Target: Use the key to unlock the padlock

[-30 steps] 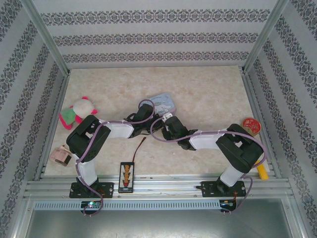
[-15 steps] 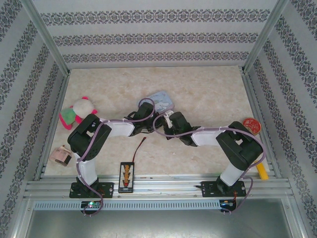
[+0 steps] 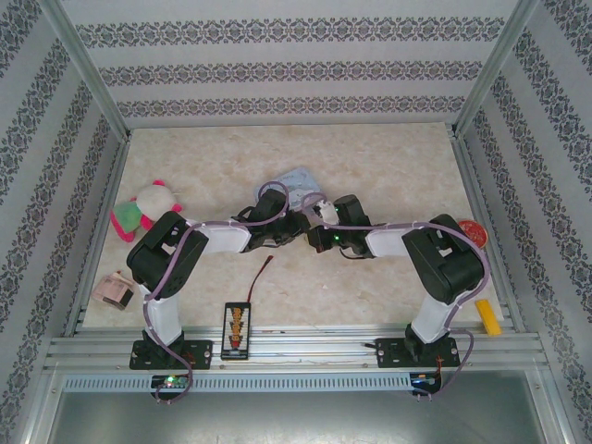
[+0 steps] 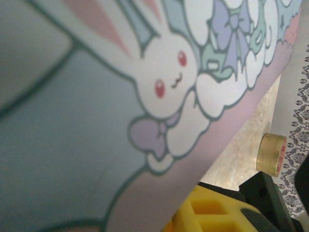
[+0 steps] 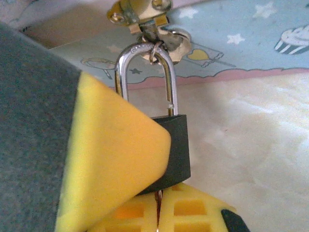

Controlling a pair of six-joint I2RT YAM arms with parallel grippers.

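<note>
My right tool [image 5: 158,215] is closed on the key [image 5: 158,195], a thin sliver poking from between its pads [image 5: 188,208] into the underside of the padlock [image 5: 177,145]. The padlock hangs at the tool's 12 o'clock, shackle through the hasp [image 5: 145,14] of the tin [image 5: 251,43], over the counter [image 5: 260,145]. A yellow wedge [image 5: 111,159] covers its 9 o'clock side. The left tool [image 3: 287,228] is at the tin; I cannot tell its grip.
</note>
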